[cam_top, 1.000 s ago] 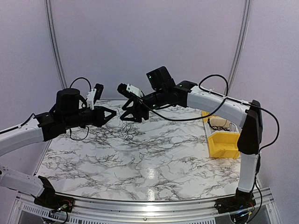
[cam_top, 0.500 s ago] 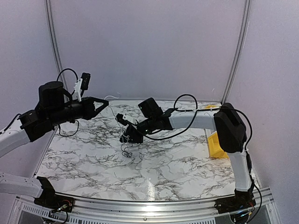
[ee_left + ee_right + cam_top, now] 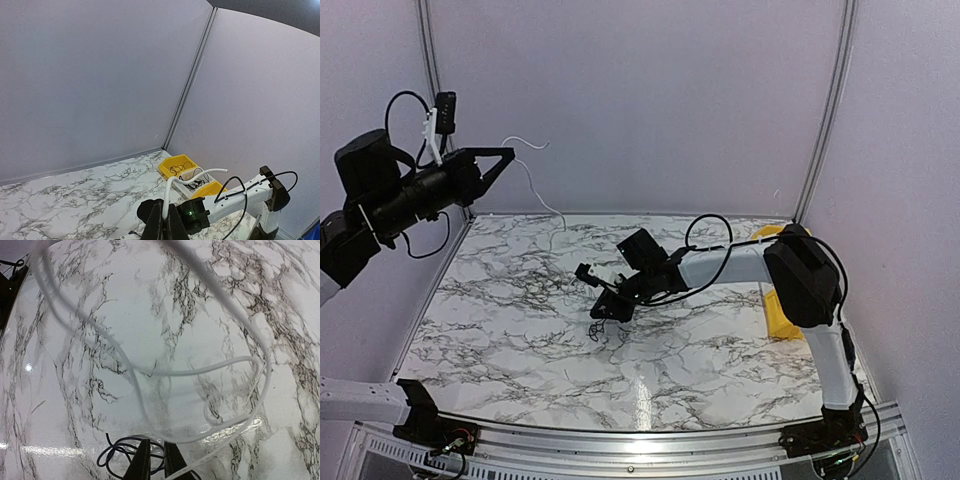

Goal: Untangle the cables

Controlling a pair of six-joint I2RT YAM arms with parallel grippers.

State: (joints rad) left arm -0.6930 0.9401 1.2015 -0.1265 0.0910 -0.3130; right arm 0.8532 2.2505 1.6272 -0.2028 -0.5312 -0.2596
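The cables are a white one and a small black looped one. High at the upper left, my left gripper is shut on the white cable, which trails down from it to the marble table. In the left wrist view the white cable rises from between the closed fingers of that gripper. My right gripper is low on the table. In the right wrist view its jaws stand nearly together over the black loop, while the white cable lies in wide loops beyond.
Yellow bins stand at the table's right edge, partly behind the right arm. In the left wrist view the bins hold more thin wires. Pale walls close in the back and sides.
My left arm rose up and to the left, drawing the white cable out with it. My right gripper came down to the table and nearly closed over the black cable.
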